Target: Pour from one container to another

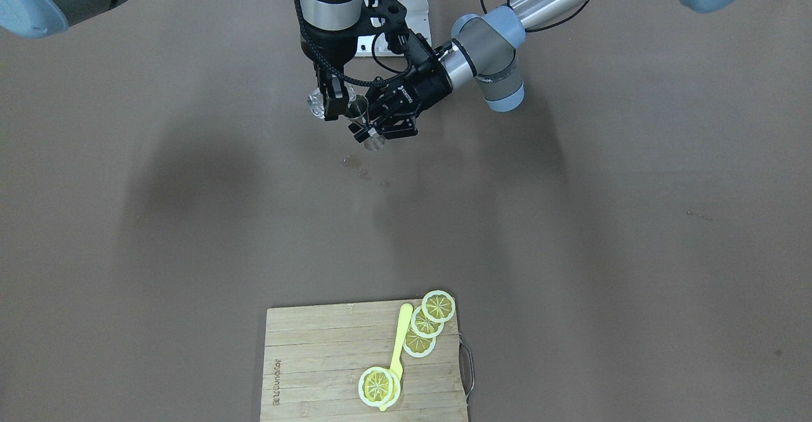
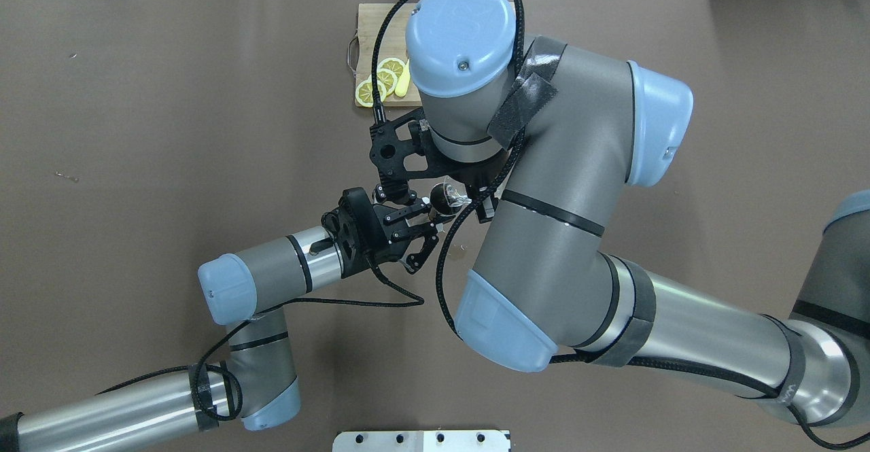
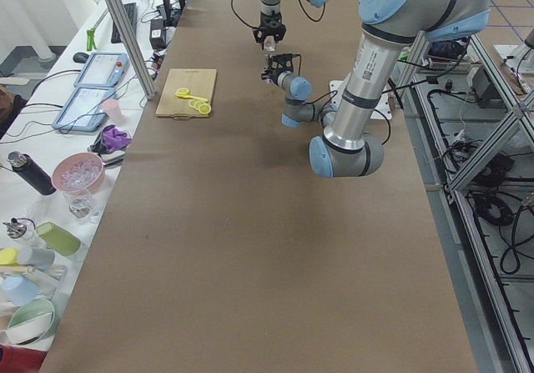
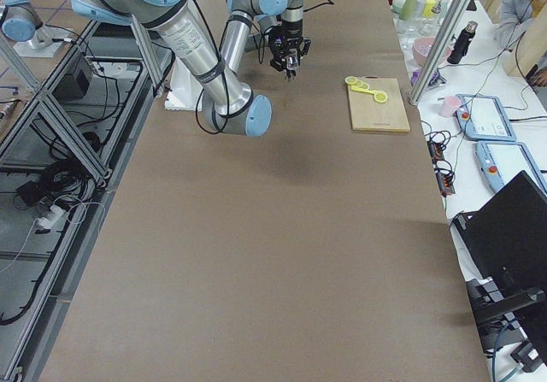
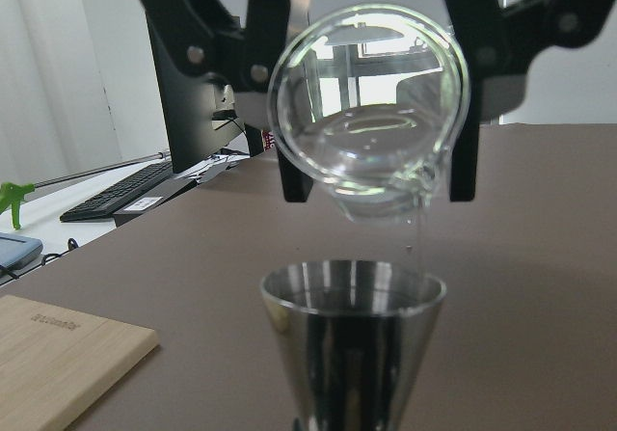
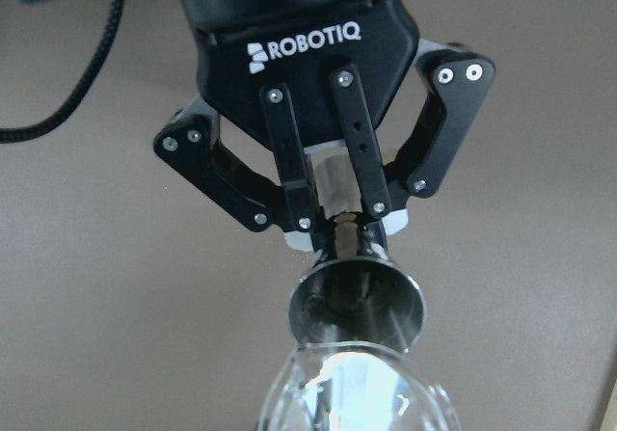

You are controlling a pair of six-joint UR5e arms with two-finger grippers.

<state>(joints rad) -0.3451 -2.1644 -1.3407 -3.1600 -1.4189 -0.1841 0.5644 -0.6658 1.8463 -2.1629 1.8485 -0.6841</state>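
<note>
Tipping toward the lens in the upper centre of the left wrist view, a clear glass (image 5: 366, 113) is clamped at its sides by the black fingers (image 5: 464, 161) of the right gripper (image 1: 333, 101), with its mouth facing the camera. A thin trickle of water hangs from its lower lip. Directly below, at the bottom centre, stands a steel jigger (image 5: 352, 306), upright, its rim just under the glass and not touching it. In the right wrist view the left gripper (image 6: 342, 227) fills the upper middle, its fingers closed on the jigger's narrow waist. In the front-facing view both grippers meet at upper centre, above the brown table (image 1: 127, 219), with a few wet spots (image 1: 353, 162) just below them. At the bottom centre lies a wooden cutting board (image 1: 317, 358) carrying lemon slices (image 1: 439, 306) and a yellow utensil (image 1: 401, 333).
</note>
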